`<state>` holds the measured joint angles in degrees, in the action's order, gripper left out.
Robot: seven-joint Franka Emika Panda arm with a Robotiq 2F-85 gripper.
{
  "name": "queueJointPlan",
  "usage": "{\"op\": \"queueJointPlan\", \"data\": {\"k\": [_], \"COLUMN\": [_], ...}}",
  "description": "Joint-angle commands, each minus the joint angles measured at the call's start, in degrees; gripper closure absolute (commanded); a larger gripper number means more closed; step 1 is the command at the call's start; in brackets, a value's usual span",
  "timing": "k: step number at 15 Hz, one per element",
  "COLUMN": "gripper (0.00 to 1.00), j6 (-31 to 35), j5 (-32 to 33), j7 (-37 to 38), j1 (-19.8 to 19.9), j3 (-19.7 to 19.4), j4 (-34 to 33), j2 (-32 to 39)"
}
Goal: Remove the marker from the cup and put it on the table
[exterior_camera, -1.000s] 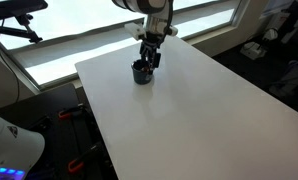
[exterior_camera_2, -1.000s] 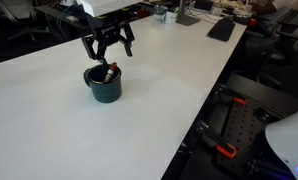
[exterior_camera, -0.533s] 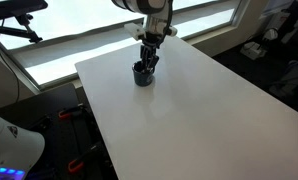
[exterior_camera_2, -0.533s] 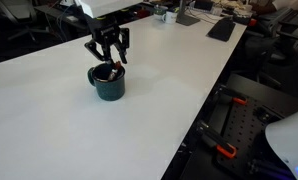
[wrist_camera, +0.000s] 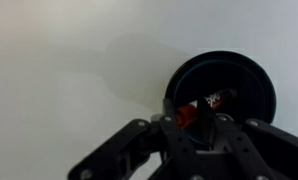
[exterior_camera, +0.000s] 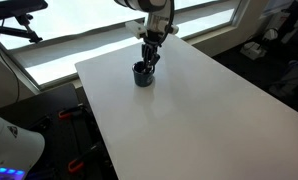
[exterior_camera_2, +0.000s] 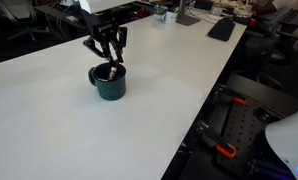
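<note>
I can read no text, label, brand or number from here: the cup [exterior_camera_2: 110,86], the marker [wrist_camera: 214,100] and the surface [exterior_camera_2: 59,135] show no legible marking, and the background clutter [exterior_camera_2: 221,28] is too blurred.

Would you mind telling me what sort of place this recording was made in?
Probably an office or lab workspace: a large white table, a long bright window running behind it, and a dark keyboard-like thing lying at the table's far end in an exterior view.

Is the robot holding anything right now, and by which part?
The gripper is pinching the marker by its upper end, just above the cup. The marker has not yet been lifted out.
</note>
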<state>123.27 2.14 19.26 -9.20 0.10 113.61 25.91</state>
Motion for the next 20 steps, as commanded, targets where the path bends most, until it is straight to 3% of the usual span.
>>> {"op": "queueJointPlan", "data": {"k": [1,14,18,19,20], "gripper": [0.93,0.93,0.93,0.89,0.48], "j6": [-0.12,1.35,1.22,1.29,1.03], "j5": [-1.11,-8.05,-7.57,-6.93,-6.59], "j7": [-1.74,-7.13,-7.48,-6.61,-6.91], "j1": [0.94,2.54,2.14,1.85,1.83], "j3": [0.74,3.15,3.05,2.80,2.79], "j4": [0.54,0.53,1.08,1.29,1.38], "j2": [-0.31,-5.84,-6.85,-6.89,-6.73]}}
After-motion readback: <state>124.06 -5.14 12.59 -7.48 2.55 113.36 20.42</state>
